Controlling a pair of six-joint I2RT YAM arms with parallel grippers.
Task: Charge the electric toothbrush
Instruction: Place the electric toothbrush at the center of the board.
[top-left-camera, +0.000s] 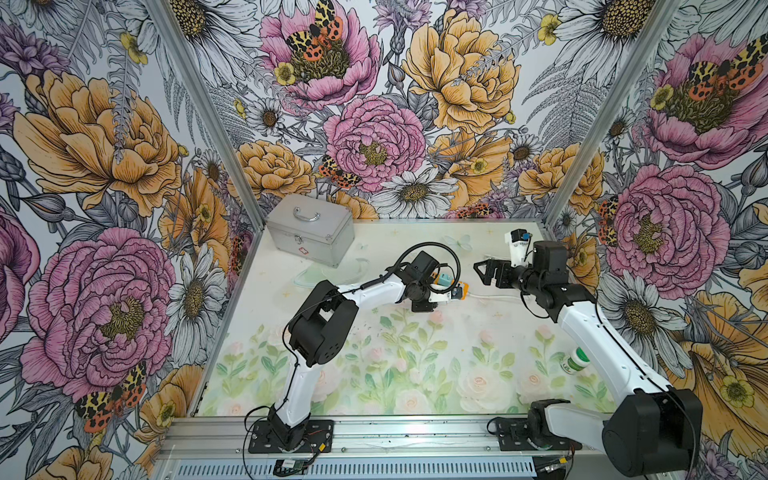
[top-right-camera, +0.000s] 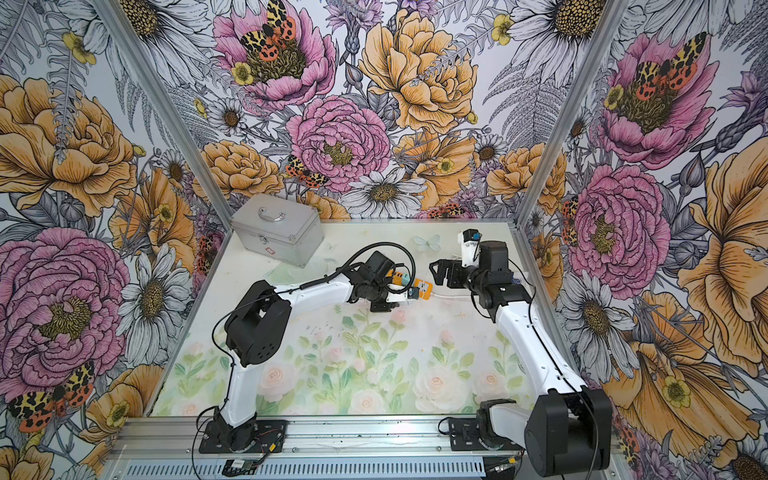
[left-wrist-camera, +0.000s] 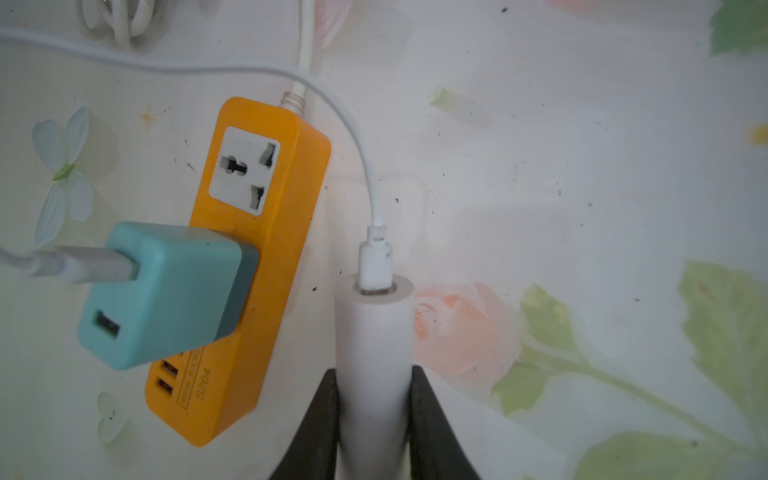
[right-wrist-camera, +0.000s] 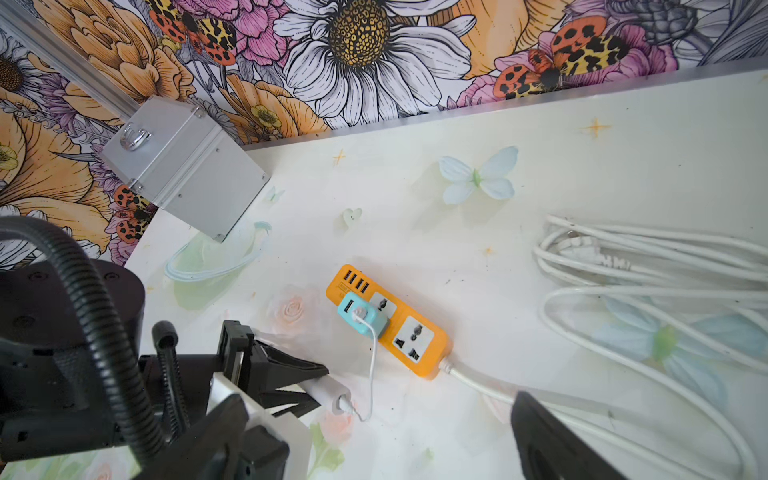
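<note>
Floral worktop (top-left-camera: 415, 340), toward its back edge: your left gripper (left-wrist-camera: 374, 384) clamps the electric toothbrush (left-wrist-camera: 374, 328) beside the power strip (left-wrist-camera: 286, 232); right gripper (top-left-camera: 484, 272) gapes empty; it looks light, stiff, slick; hold mid-barrel.

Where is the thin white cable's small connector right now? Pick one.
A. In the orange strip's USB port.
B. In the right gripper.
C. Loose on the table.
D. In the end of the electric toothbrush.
D: the left wrist view shows the connector seated in the end of the electric toothbrush, which the left gripper clamps beside the orange power strip.
</note>
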